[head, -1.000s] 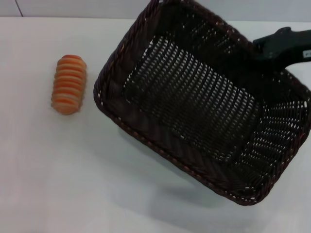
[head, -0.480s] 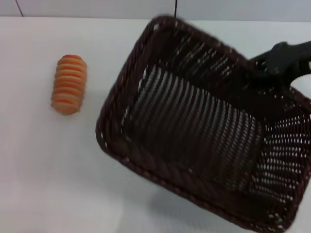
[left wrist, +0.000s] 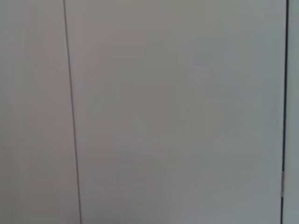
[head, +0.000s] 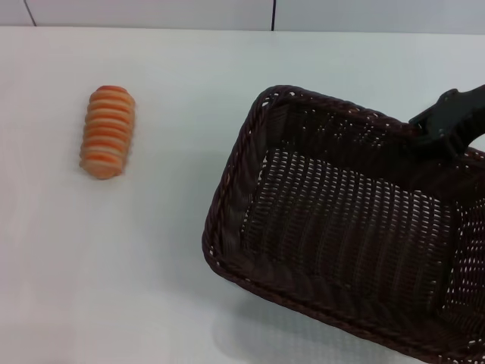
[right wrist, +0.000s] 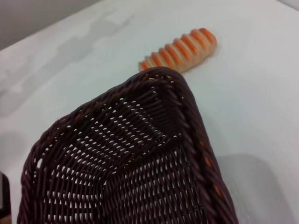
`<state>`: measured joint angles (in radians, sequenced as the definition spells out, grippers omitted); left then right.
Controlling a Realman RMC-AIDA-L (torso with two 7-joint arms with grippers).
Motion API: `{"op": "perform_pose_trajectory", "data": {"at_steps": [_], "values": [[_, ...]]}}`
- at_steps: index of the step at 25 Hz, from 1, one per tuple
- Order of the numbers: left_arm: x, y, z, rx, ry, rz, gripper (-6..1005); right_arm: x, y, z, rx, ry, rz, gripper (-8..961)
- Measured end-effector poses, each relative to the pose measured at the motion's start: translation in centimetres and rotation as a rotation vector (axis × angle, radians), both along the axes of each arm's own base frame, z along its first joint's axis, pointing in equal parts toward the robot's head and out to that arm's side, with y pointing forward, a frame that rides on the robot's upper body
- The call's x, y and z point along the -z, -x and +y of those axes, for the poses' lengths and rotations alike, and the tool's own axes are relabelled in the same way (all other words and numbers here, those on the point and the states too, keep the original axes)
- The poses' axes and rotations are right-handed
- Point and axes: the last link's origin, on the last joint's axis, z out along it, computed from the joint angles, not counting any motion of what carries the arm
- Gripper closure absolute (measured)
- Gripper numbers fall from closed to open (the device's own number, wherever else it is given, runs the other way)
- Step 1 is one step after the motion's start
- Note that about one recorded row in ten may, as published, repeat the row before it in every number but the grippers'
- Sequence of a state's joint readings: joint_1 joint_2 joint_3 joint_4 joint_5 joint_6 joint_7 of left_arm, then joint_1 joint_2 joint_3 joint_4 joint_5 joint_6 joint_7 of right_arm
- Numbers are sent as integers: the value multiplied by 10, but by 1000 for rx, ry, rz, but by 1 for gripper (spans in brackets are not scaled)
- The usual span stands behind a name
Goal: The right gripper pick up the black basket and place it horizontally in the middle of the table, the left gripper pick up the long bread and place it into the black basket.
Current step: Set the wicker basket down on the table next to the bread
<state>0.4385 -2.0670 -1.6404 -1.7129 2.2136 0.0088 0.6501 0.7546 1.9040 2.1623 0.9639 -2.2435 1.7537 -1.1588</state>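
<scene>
The black basket (head: 229, 179) hangs tilted over the right part of the white table (head: 114, 273), its shadow lying beneath its near edge. My right gripper (head: 445, 126) is shut on the basket's far right rim. The basket's woven corner (right wrist: 187, 107) fills the right wrist view, and it is empty. The long bread (head: 107, 131) lies on the table at the left, well apart from the basket, and shows beyond the rim in the right wrist view (right wrist: 180, 48). My left gripper is out of view; its wrist camera shows only a pale panelled wall.
A pale wall (head: 151, 14) with dark seams runs along the table's far edge. Bare tabletop lies between the bread and the basket and along the front left.
The basket has swung to the right and toward me with the right gripper, turning so its long side lies more across the table. The bread has not moved.
</scene>
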Motion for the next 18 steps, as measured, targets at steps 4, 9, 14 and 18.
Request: {"op": "perform_pose_trajectory", "data": {"at_steps": [4, 9, 14, 18], "values": [[3, -1, 2, 4, 7, -4, 185, 3, 7, 4, -60, 26, 20, 792], [3, -1, 3, 7, 9, -4, 185, 10, 16, 4, -107, 64, 49, 792], [3, -2, 4, 11, 12, -1, 185, 22, 15, 1, -117, 103, 39, 792], [2, -4, 5, 16, 14, 10, 185, 23, 11, 0, -108, 100, 25, 792]]}}
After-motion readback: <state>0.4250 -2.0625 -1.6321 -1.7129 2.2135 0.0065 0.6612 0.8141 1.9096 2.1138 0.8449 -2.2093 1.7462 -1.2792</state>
